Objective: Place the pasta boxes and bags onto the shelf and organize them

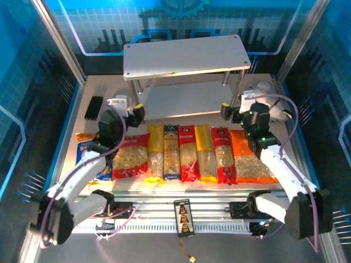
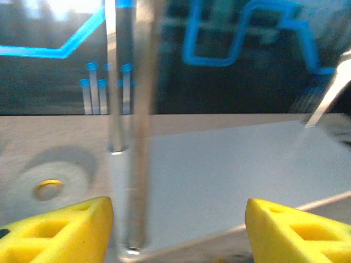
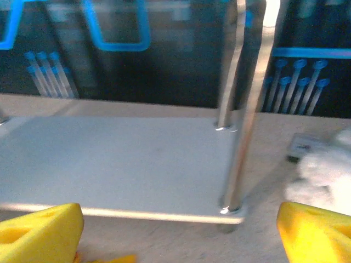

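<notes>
Reaching up from the bottom corners of the top view with 2 arms, elbows bent. Holding the left gripper (image 1: 135,114) at centre left, the right gripper (image 1: 226,111) at centre right. Both spread wide, yellow fingertips (image 2: 60,230) in the lower corners of each wrist view

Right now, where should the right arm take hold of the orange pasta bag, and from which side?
The orange bag lies flat and wide, a red pasta box tight beside it, so probably pinch its far end from above with the right gripper.
</notes>
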You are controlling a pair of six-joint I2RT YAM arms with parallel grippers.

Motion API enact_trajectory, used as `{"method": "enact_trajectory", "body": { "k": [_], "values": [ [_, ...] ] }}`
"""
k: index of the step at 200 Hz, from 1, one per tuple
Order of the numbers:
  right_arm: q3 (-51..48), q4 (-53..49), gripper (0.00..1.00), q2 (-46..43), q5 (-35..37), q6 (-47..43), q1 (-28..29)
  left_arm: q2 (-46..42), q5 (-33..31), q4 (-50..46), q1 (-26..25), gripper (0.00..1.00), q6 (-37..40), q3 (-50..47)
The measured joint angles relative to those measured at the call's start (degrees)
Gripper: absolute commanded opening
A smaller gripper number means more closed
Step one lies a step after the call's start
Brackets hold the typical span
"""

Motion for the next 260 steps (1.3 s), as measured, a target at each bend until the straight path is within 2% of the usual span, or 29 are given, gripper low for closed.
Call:
{"method": "enact_trajectory", "body": {
  "k": [19, 39, 73, 103, 131, 174, 260],
  "values": [
    [1.53, -9.94, 0.9, -1.46, 1.49, 2.38, 7.76, -5.84, -2.6, -6.97, -7.98, 0.64, -4.07, 0.11],
    [1.75, -20.22, 0.88, -1.31, 3.69, 5.92, 14.14, -8.26, -5.55, -14.73, -13.31, 0.63, -8.0, 0.11],
    [1.33, -32.61, 0.87, -0.33, 7.61, 13.11, 17.25, -8.92, -10.73, -27.26, -19.76, 0.65, -13.6, -0.81],
    [-0.13, -37.9, 0.87, 2.03, 9.92, 17.07, 17.22, -10.91, -12.96, -33.35, -20.17, 0.66, -16.41, -3.06],
    [-0.22, -40.09, 0.89, 6.4, 10.62, 18.75, 16.63, -11.17, -13.7, -35.21, -20.17, 0.67, -17.14, -3.06],
    [-0.2, -41.13, 0.89, 12.15, 10.14, 19.58, 14.84, -10.08, -13.68, -35.95, -20.17, 0.67, -17.14, -3.04],
    [-0.48, -41.33, 0.9, 14.95, 7.39, 19.54, 12.44, -9.92, -13.68, -36.35, -20.17, 0.68, -17.16, -3.04]
  ]
}}
